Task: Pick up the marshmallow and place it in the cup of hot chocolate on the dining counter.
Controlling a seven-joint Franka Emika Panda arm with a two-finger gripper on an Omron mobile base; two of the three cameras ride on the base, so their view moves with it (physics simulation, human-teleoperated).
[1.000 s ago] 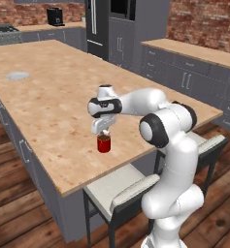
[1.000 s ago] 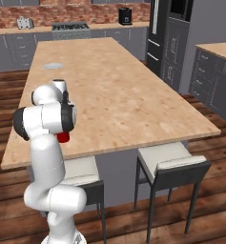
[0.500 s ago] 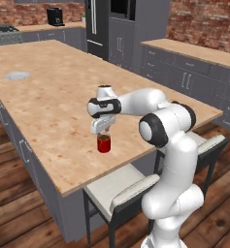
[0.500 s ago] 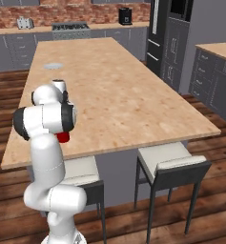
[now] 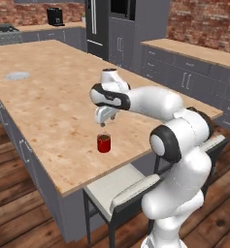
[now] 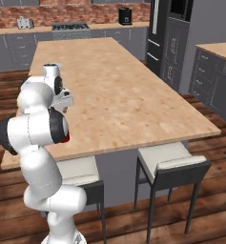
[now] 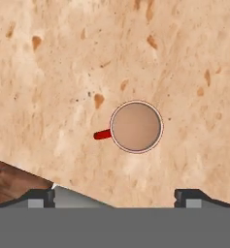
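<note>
As things stand with the pincer: the gripper [image 5: 105,121] hangs right over the cup, its two tips far apart, and it holds nothing.
Change: a moment ago the tips were shut tight together. Now they have sprung wide open. The arm has risen a little but is still over the cup.
Cup of hot chocolate [image 5: 104,143]: it stands upright on the dining counter [image 5: 53,101], near the short edge where the robot is, close to the stools.
Marshmallow: I cannot see it. The hand view looks straight down into the cup, and the drink looks pale brown with no white lump that I can pick out.
Counter around the cup: bare, with no white bit lying beside it.
What this means: the marshmallow has most likely dropped into the cup, so the job looks about done.
Next: lift the arm straight up, so it does not knock the cup.
</note>
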